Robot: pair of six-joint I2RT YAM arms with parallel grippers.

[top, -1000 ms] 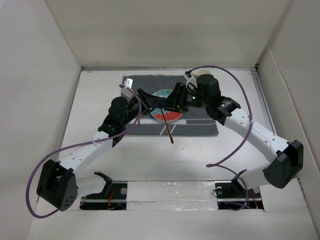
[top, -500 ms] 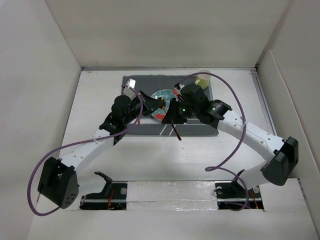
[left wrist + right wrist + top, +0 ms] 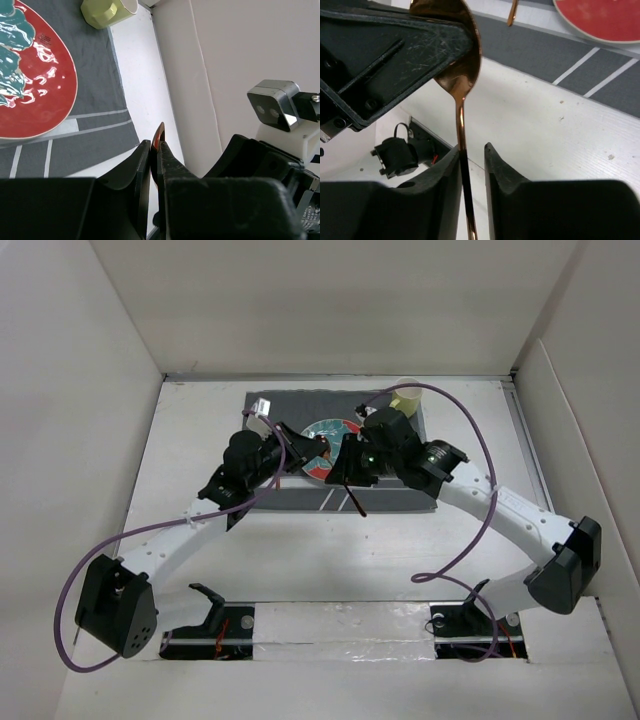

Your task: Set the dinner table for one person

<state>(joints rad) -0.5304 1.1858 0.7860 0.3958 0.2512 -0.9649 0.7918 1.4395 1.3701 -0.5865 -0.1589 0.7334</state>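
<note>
Nearest, jaws of the right gripper (image 3: 472, 150) stood slightly apart around the handle of a copper spoon (image 3: 460, 65); the left gripper (image 3: 156, 145) clamped its bowl, above the white surface (image 3: 530, 135), over the striped placemat (image 3: 530, 55) at its near edge.

Tight squeeze over the mat (image 3: 290, 400): left hand (image 3: 154, 146) and right hand (image 3: 472, 150) meet nose to nose above the plate (image 3: 325, 428), the spoon (image 3: 457, 75) bridging them, so there's no lane through. Cup (image 3: 405, 396) blocks the mat's far right corner. Near bench (image 3: 320, 560) lies open, both side strips too.
</note>
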